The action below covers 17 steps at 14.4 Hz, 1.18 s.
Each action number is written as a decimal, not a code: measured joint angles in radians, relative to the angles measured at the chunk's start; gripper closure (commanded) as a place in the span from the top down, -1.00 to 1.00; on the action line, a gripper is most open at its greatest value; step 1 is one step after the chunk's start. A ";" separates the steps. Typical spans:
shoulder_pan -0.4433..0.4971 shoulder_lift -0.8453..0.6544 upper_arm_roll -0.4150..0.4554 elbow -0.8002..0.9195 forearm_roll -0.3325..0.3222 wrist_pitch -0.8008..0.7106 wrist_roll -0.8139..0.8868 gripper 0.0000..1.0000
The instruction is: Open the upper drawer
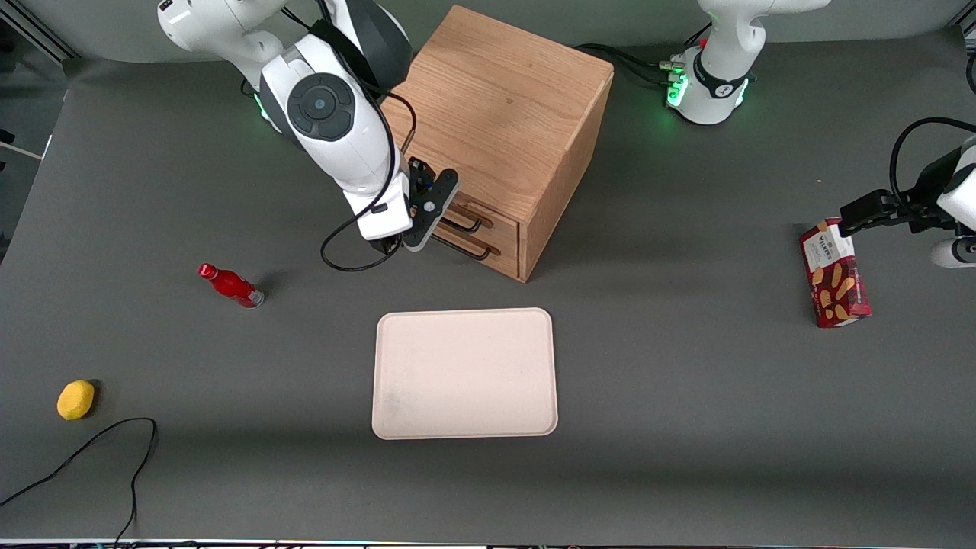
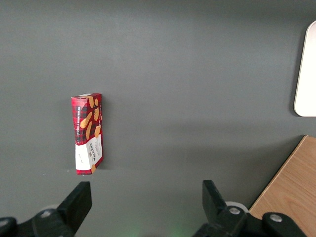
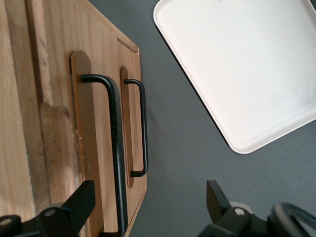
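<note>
Oak cabinet (image 1: 499, 114) sits mid-tabletop (image 1: 686, 381), drawer fronts angled toward the front camera and the working arm's end. Upper drawer (image 1: 496, 221) reads shut or close to it; front roughly level with the lower drawer (image 1: 499, 255), no gap showing in the front view. Pull not yet done, judging by that.

End effector (image 1: 423, 221) hovering above and in front of the drawer fronts, well higher than the upper handle (image 3: 114, 148). Fingers (image 3: 81, 202) spread wide, nothing clamped; wrist view puts the black bar between them, running closer to the cabinet-side finger. Looks like pre-grasp: closing on the bar and pulling both left to do.

Lower handle (image 3: 140, 128) just beside the upper one, parallel. Tight spacing, so risk of catching the wrong bar or fouling a finger on it.

Room for the pull: bare tabletop in front of the drawers, then the cream tray (image 1: 465, 374) nearer the front camera. Tray corner near the pull line but apart from the cabinet; probably enough travel, can't confirm.

Red bottle (image 1: 231, 285) and yellow lemon-like object (image 1: 75, 399) lie toward the working arm's end, well apart. Biscuit box (image 1: 834, 273) at the parked arm's end, no factor.
</note>
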<state>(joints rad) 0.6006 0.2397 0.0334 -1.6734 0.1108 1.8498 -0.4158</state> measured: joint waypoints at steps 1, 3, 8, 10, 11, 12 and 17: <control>0.000 0.000 0.000 -0.007 0.000 0.009 0.000 1.00; 0.000 0.001 0.000 -0.021 0.000 0.032 0.000 1.00; 0.000 0.001 0.000 -0.045 0.000 0.060 0.000 1.00; 0.000 0.001 -0.001 -0.055 0.000 0.077 0.000 1.00; 0.000 0.001 -0.001 -0.061 0.000 0.085 0.000 1.00; 0.000 0.002 -0.001 -0.069 0.000 0.096 0.000 1.00; 0.000 0.008 -0.001 -0.089 0.001 0.121 0.000 1.00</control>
<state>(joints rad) 0.6006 0.2473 0.0322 -1.7625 0.1114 1.9711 -0.4158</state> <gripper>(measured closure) 0.000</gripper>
